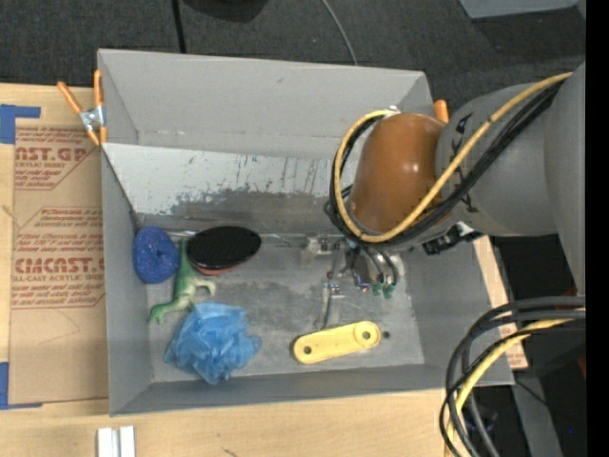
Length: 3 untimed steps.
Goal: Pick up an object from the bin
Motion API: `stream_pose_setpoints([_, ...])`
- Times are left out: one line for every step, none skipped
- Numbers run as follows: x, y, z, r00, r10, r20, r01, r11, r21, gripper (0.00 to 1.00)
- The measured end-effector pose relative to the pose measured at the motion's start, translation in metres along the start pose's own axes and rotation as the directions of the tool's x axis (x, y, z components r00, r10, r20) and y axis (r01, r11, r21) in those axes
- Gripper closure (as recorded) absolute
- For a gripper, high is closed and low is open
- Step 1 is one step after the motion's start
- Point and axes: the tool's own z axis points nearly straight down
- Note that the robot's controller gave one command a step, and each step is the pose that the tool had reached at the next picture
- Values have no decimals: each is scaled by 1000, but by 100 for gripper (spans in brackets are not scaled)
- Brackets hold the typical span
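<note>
Five things lie unpicked in the grey bin (257, 93). Claw (335, 298) hangs low just behind a flat yellow bar (336, 342) at front right; whether apart or together, I cannot tell.

A thick grey arm (542, 160) is capped by a rounded orange-brown cover (400, 169), looped by yellow and black cables (476, 139), and fitted with a small metal gripper (331, 305).
</note>
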Motion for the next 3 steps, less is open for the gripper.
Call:
stream_pose_setpoints([-2, 0, -4, 1000, 0, 7, 0, 1000, 0, 0])
stream_pose_setpoints([14, -37, 42, 1000, -27, 6, 27, 1000, 0, 0])
stream_pose_setpoints([32, -58, 50, 1000, -2, -3, 2, 1000, -1, 0])
